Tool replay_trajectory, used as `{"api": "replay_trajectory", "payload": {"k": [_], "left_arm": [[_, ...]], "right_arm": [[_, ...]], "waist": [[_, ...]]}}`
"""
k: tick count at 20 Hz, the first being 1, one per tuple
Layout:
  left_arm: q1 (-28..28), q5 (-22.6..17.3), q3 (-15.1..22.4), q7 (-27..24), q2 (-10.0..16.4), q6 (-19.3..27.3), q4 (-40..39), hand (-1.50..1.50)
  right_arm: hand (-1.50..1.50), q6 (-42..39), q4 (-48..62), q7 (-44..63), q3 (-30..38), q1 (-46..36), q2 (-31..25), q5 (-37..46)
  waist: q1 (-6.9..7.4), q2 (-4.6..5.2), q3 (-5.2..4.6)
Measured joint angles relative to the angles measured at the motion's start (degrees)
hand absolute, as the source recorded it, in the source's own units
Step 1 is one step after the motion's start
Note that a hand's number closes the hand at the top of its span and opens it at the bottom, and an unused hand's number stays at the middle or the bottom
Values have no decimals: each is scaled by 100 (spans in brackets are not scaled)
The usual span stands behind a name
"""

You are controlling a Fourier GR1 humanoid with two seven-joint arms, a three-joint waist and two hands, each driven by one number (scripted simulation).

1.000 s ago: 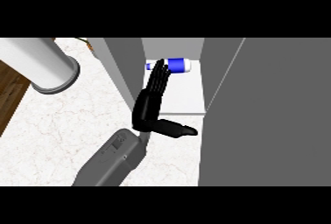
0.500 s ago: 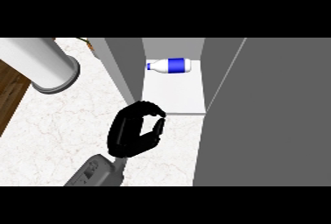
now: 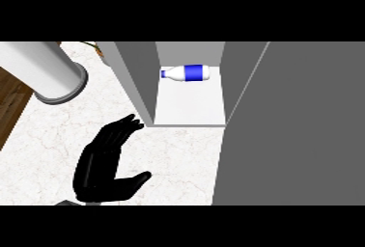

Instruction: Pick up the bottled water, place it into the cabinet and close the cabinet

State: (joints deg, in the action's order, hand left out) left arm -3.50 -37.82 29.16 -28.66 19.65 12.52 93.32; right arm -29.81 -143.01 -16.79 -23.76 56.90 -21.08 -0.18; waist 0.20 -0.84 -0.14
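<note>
White marbled surface (image 3: 57, 135) fills the lower left of the head view, with an open grey cabinet (image 3: 135, 82) standing on it toward the top centre. Inside the cabinet, the bottled water (image 3: 187, 73) lies on its side on the white cabinet floor (image 3: 191, 103), well back from the front edge, its blue-banded body across the compartment and its cap end toward the view's left. Nothing touches the bottle. The robot's left hand (image 3: 100, 169) shows at the lower left, over the surface and outside the cabinet, well apart from the bottle. Its fingers (image 3: 121, 130) are partly curled and held close together, holding nothing, and they point up and to the right toward the front corner of the cabinet's left wall; the thumb (image 3: 139, 178) sticks out to the right. The fingertips are near that corner (whether they touch it cannot be told from this angle). A broad grey panel (image 3: 299, 125) runs down the cabinet's right side and covers the right part of the view. At the upper left a pale cylinder (image 3: 43, 67) with a grey rim rests at the surface's edge, and a strip of brown wood floor (image 3: 10, 96) shows beside it.
</note>
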Motion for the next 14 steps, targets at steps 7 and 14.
{"api": "replay_trajectory", "payload": {"k": [7,14], "left_arm": [[805,-519,-472,5,511,-351,687,-150],[1362,-925,-913,2,937,-726,1006,-150]], "right_arm": [[150,-37,-5,192,-652,-240,-284,136],[150,40,-21,480,-997,-754,-573,244]], "waist": [[57,-13,-17],[160,-37,-50]]}}
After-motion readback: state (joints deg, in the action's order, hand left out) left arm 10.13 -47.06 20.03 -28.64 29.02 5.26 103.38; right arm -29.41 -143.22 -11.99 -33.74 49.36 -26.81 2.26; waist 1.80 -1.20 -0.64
